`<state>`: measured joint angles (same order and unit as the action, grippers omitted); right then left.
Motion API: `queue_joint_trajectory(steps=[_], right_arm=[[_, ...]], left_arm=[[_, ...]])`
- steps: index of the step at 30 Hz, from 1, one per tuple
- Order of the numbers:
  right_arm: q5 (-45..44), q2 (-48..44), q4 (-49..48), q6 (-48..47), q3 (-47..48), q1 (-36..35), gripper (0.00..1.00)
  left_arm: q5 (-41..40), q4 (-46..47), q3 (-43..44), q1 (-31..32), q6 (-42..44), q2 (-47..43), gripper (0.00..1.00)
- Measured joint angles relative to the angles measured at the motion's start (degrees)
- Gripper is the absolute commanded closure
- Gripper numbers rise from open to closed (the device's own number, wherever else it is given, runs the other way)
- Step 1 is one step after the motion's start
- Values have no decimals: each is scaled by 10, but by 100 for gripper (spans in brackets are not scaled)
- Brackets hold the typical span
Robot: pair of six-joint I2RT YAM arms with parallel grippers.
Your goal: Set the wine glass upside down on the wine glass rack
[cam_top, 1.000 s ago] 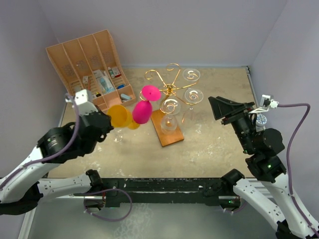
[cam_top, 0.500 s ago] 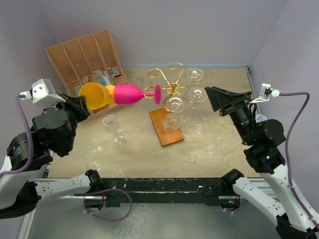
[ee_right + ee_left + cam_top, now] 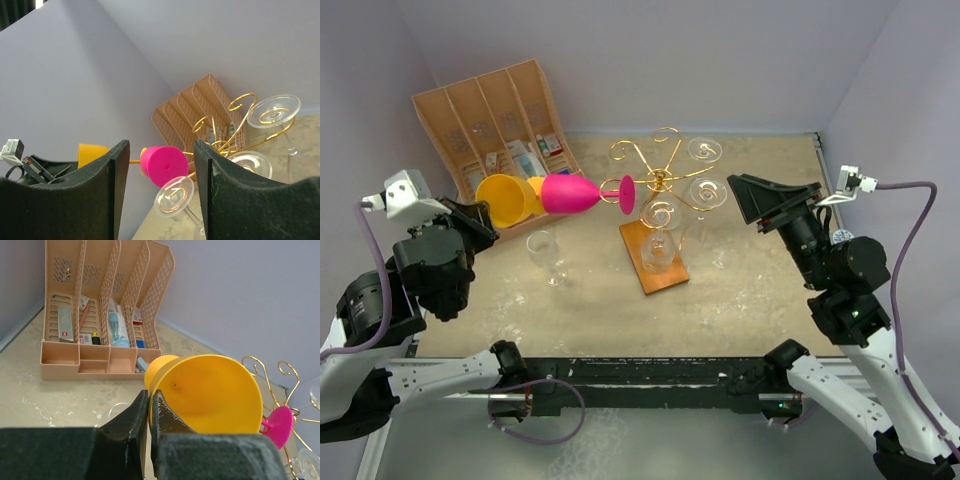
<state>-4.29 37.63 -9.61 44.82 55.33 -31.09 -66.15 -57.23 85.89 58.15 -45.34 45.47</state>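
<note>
The left tool (image 3: pixel 149 402) is pinched shut on the yellow rim of the smooth yellow wine glass (image 3: pixel 570 193). The glass lies sideways, its round foot just beside the pink glass on the curly gold wire rack (image 3: pixel 660 180). The right tool (image 3: pixel 765 203) is open and empty.

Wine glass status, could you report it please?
Left claw shut on yellow glass rim; right claw open, empty. Pink glass horizontal, foot near rack. Clear glasses already hung.

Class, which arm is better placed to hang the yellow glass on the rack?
Left. The left end effector grips the yellow bowl, foot beside the pink glass; the right end effector is open, empty.
</note>
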Motion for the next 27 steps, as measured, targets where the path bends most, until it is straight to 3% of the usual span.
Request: queue_joint_trajectory(steps=[27], right_arm=[[11, 10, 2, -2, 1, 0, 44]], left_arm=[[6, -76, -111, 0, -65, -39, 100]])
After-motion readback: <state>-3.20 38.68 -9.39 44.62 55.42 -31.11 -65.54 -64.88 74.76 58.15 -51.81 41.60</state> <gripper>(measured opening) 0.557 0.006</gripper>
